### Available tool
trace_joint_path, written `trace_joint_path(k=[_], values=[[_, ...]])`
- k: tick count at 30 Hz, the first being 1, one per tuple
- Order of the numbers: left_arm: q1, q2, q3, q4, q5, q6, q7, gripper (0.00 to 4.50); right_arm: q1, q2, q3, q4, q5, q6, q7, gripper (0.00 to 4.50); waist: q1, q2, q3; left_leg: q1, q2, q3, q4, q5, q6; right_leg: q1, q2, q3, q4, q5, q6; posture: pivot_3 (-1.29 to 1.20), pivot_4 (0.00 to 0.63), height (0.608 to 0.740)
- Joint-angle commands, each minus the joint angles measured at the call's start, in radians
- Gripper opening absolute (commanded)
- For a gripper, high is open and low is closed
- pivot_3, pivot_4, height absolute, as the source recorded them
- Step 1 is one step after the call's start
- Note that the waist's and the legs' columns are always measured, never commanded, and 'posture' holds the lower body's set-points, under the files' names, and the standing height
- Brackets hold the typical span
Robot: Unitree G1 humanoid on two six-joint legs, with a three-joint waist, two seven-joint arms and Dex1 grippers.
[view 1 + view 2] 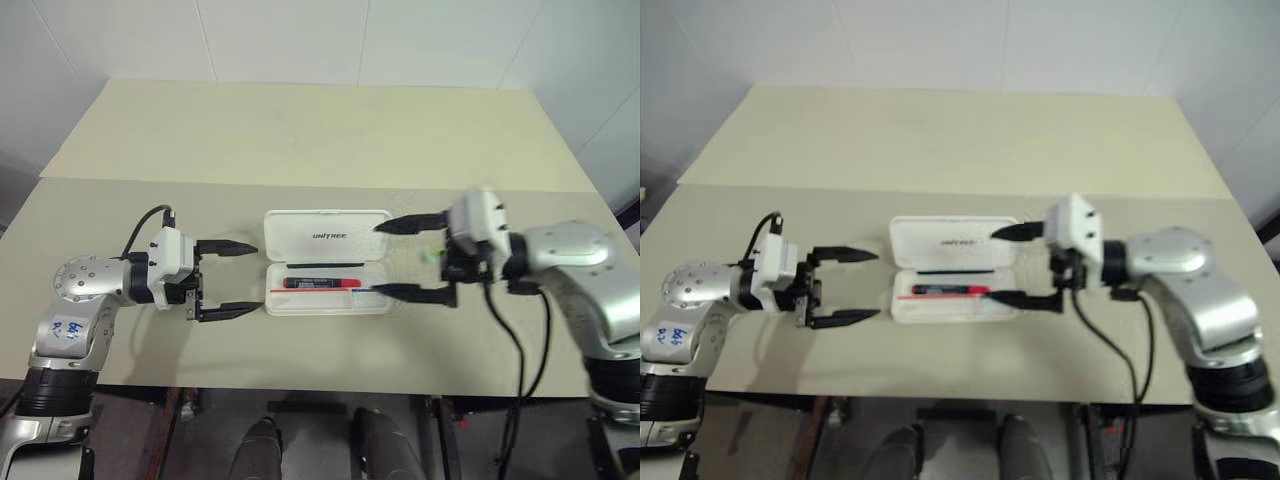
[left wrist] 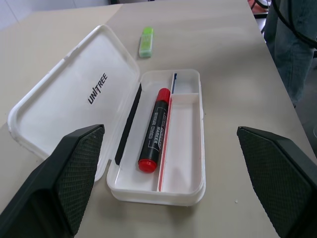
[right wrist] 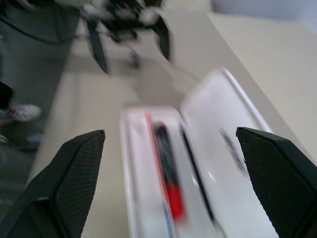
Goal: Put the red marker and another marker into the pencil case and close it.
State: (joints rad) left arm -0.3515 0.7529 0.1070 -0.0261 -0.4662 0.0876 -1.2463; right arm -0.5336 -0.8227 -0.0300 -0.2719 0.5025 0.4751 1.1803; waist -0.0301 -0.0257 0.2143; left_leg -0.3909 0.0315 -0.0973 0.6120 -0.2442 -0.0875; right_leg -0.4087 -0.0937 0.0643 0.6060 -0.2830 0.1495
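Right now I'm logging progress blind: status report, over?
Both grippers open, left gripper, right gripper. Red marker inside open pencil case. Green highlighter on table beyond case. Nothing blocking.

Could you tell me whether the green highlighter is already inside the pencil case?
No, the green highlighter lies on the table beyond the open pencil case, which holds just the red marker.
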Motion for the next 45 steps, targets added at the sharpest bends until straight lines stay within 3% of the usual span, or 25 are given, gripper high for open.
trace_joint_path(k=[1,4,8,12,16,21,38,44,45], values=[[-0.019,-0.008,0.001,-0.005,-0.001,-0.021,-0.003,4.50,-0.023,-0.060,-0.015,0.211,-0.117,-0.186,0.057,4.47,0.000,0.000,0.000,0.000,0.000,0.000,0.000,0.000,0.000,0.000,0.000,0.000,0.000,0.000,-0.001,0.00,0.150,0.740],[-0.034,-0.015,-0.006,0.005,0.003,-0.025,-0.002,4.50,-0.079,-0.088,0.034,0.424,-0.229,-0.384,0.115,4.47,-0.003,0.000,0.000,0.000,0.000,0.001,0.000,0.000,0.000,0.000,0.000,0.001,0.000,0.000,0.000,0.00,0.150,0.740],[-0.058,-0.024,-0.018,0.013,0.011,-0.025,0.000,4.50,-0.266,-0.062,0.145,0.795,-0.386,-0.636,0.192,4.47,-0.014,0.001,0.001,0.000,0.000,0.002,0.000,0.000,0.000,-0.001,0.000,0.002,-0.001,0.001,0.002,0.00,0.150,0.740],[-0.071,-0.025,-0.019,0.017,0.014,-0.026,0.007,4.50,-0.439,0.001,0.214,1.112,-0.488,-0.772,0.218,4.47,-0.028,0.002,0.001,0.000,0.000,0.002,-0.001,0.000,0.000,-0.001,0.000,0.002,-0.001,0.001,0.002,0.00,0.150,0.740],[-0.071,-0.023,-0.016,0.007,0.014,-0.023,0.016,4.50,-0.522,0.030,0.246,1.306,-0.566,-0.876,0.221,4.47,-0.027,0.002,0.001,0.000,0.000,0.002,-0.002,0.000,0.000,-0.001,0.000,0.002,-0.001,0.001,0.003,0.00,0.150,0.740],[-0.051,-0.011,0.001,-0.018,0.011,-0.017,0.029,4.50,-0.563,0.034,0.274,1.429,-0.639,-0.931,0.227,4.47,-0.025,0.003,0.002,-0.001,0.000,0.003,-0.001,0.000,-0.001,-0.001,0.000,0.002,-0.001,0.000,0.004,0.00,0.150,0.740],[0.025,0.016,0.050,-0.088,0.004,-0.007,0.081,4.50,-0.638,-0.040,0.356,1.602,-0.886,-0.910,-0.019,4.47,-0.023,0.003,0.002,0.002,-0.001,0.002,0.002,0.002,-0.003,0.001,-0.001,0.003,0.003,0.000,0.004,0.00,0.150,0.740],[0.019,0.017,0.050,-0.087,0.005,-0.008,0.082,4.50,-0.647,-0.034,0.360,1.614,-0.909,-0.871,0.031,4.47,-0.022,0.003,0.002,0.002,-0.001,0.002,0.002,0.002,-0.003,0.001,-0.001,0.003,0.003,0.001,0.004,0.00,0.150,0.740],[0.018,0.016,0.050,-0.087,0.004,-0.007,0.082,4.50,-0.648,-0.031,0.362,1.614,-0.913,-0.870,0.038,4.30,-0.022,0.003,0.002,0.002,-0.001,0.002,0.001,0.002,-0.003,0.001,-0.001,0.003,0.003,0.001,0.004,0.00,0.150,0.740]])
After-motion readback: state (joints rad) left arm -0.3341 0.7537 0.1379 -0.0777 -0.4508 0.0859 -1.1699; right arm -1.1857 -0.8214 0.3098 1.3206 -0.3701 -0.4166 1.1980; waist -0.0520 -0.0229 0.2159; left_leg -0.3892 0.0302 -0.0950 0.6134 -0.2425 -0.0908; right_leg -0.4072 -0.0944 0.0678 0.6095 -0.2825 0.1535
